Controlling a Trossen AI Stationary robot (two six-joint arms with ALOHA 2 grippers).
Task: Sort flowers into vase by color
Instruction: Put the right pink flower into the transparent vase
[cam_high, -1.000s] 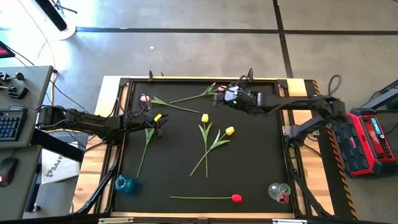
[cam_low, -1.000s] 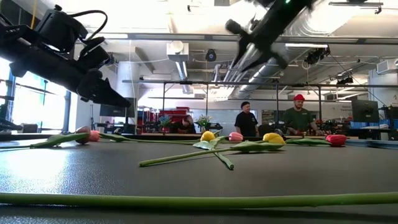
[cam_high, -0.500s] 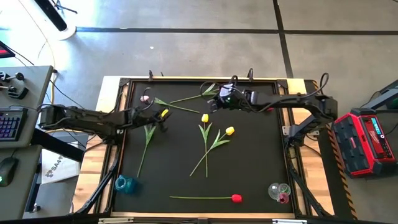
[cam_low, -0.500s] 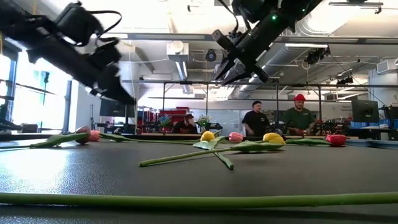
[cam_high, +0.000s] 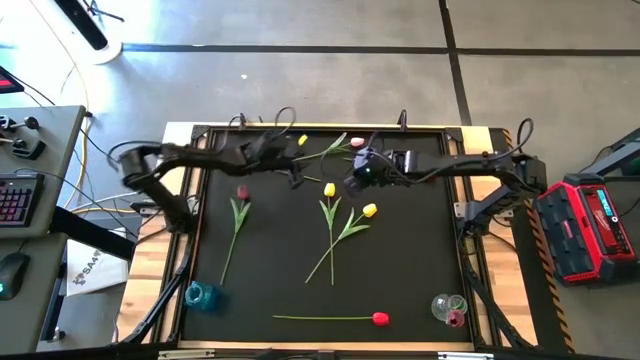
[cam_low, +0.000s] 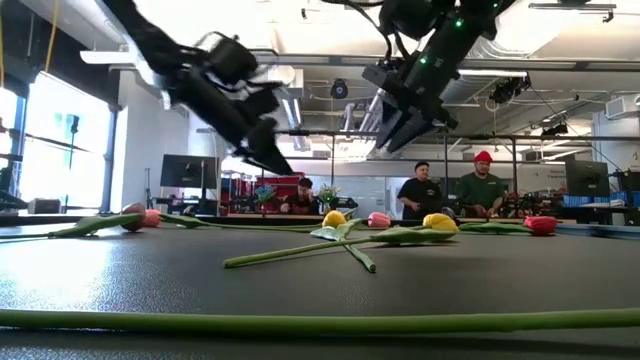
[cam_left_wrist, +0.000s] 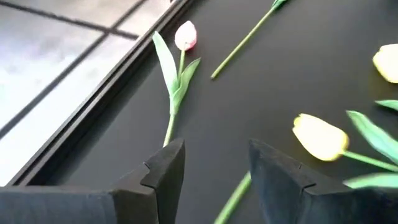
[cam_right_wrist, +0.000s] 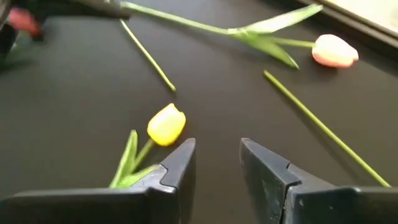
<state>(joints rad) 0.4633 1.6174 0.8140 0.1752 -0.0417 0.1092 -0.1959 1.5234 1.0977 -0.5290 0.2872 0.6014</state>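
I see a grey concrete floor (cam_high: 330, 80) below, exposed ceiling ducts (cam_low: 300, 95), a bright window (cam_low: 60, 150), three people (cam_low: 450, 195) behind

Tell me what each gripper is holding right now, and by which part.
Nothing is held. The left gripper and the right gripper both stand open and empty above the mat, with the tulips lying loose below them.

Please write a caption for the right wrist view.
Open right gripper hovers above black table, near yellow artificial tulip.

An industrial workshop: exposed ceiling ducts (cam_low: 300, 95), metal racks, and people (cam_low: 482, 185) at benches.
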